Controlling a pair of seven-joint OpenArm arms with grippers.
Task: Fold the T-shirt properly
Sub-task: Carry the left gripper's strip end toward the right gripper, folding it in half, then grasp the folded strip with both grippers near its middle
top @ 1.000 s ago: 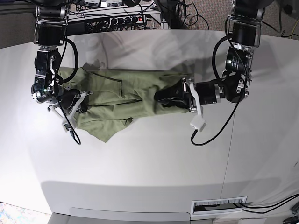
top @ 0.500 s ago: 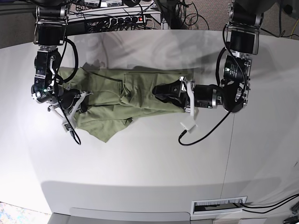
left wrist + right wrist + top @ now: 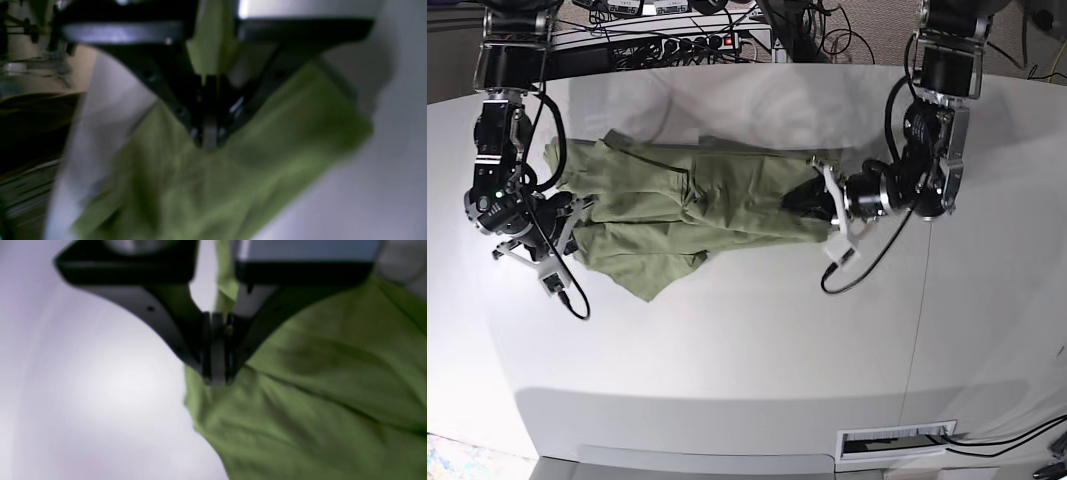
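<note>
Softly rumpled, the T-shirt (image 3: 687,205) stretches between both pinching tools.

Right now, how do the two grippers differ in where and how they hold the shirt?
The left gripper grips the shirt at its end near the table's middle, reaching in sideways; the right gripper grips the opposite end. The cloth at the left gripper is a wide, fairly flat panel; at the right gripper it has a loose flap below. Both are shut on cloth, which shows between their jaws.

both wrist views blur the t-shirt (image 3: 206,186).
</note>
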